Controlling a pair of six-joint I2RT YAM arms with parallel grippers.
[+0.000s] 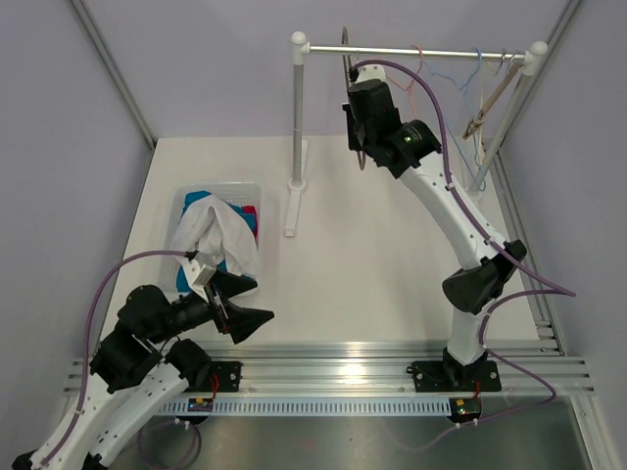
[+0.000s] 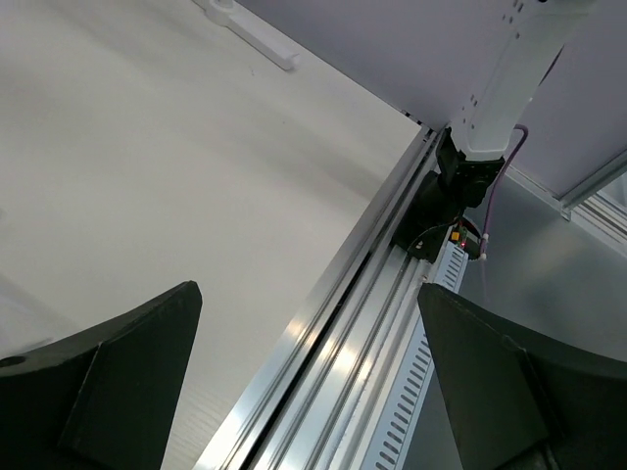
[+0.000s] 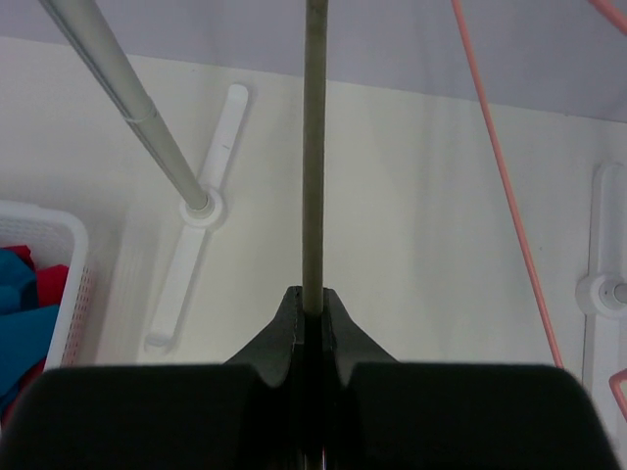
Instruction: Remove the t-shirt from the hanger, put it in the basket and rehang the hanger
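The white t-shirt (image 1: 217,235) lies bunched over the white basket (image 1: 245,186) at the left, off the hanger. My left gripper (image 1: 257,302) is open and empty just in front of the shirt; in the left wrist view (image 2: 309,294) only table and the metal rail show between its fingers (image 2: 127,372). My right gripper (image 1: 358,122) is raised at the clothes rail (image 1: 421,54) and shut on the thin dark hanger (image 1: 349,70), which hangs bare from the rail. In the right wrist view the hanger's rod (image 3: 314,147) runs up from the closed gripper (image 3: 314,299).
The basket also holds blue and red cloth (image 1: 251,217). The rack's left post (image 1: 297,117) stands on a white foot (image 1: 293,211). Pink, blue and wooden hangers (image 1: 485,108) hang at the rail's right end. An aluminium rail (image 1: 343,362) runs along the near table edge.
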